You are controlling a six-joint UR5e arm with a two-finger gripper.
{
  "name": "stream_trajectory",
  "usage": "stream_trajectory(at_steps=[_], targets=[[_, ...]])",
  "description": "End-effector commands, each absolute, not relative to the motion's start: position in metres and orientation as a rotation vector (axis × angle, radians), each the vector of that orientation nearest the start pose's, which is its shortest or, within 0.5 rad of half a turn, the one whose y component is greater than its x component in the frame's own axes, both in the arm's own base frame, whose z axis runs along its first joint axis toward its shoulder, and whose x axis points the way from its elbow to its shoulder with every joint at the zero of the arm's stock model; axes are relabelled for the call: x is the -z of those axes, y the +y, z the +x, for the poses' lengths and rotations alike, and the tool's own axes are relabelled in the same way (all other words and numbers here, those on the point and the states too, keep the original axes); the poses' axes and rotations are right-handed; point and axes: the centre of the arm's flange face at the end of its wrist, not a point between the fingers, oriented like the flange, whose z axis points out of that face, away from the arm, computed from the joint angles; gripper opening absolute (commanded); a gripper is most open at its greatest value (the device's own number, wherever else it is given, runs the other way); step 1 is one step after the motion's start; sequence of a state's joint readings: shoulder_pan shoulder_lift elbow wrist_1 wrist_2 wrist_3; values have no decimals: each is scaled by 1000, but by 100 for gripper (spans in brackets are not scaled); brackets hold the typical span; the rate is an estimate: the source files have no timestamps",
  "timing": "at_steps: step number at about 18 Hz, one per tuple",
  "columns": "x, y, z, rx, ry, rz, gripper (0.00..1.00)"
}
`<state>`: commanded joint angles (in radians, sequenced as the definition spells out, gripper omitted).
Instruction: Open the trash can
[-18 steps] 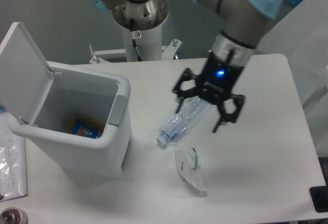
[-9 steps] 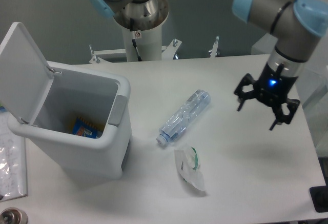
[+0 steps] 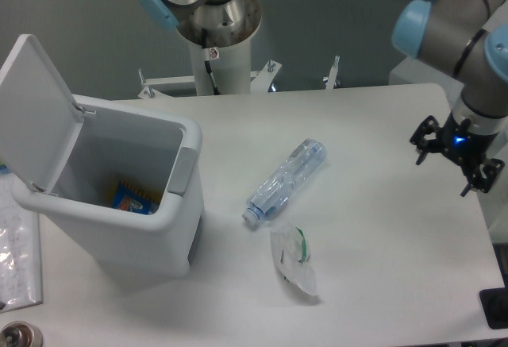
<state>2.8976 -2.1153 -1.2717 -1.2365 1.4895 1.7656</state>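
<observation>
At the table's right edge, my arm (image 3: 468, 37) reaches down from the upper right with its gripper (image 3: 454, 164) pointing at the tabletop, jaws spread wide and holding nothing, a blue light glowing on the wrist. On the left of the table (image 3: 381, 283) I see the trash can (image 3: 135, 204) with its lid (image 3: 36, 109) swung up and back, a colourful packet (image 3: 131, 198) inside. A clear bottle (image 3: 284, 182) and a crumpled wrapper (image 3: 294, 261) lie between the can and the gripper, well apart from both.

Grey arm (image 3: 468, 9) with light-blue joint caps, silver base column (image 3: 208, 13), black gripper (image 3: 454, 158) with a glowing blue light.
</observation>
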Motion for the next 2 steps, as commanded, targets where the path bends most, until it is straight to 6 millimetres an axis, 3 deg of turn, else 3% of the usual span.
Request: stream_trajectory(at_steps=[2], targets=[[-337, 308, -654, -124, 668, -2985, 100]])
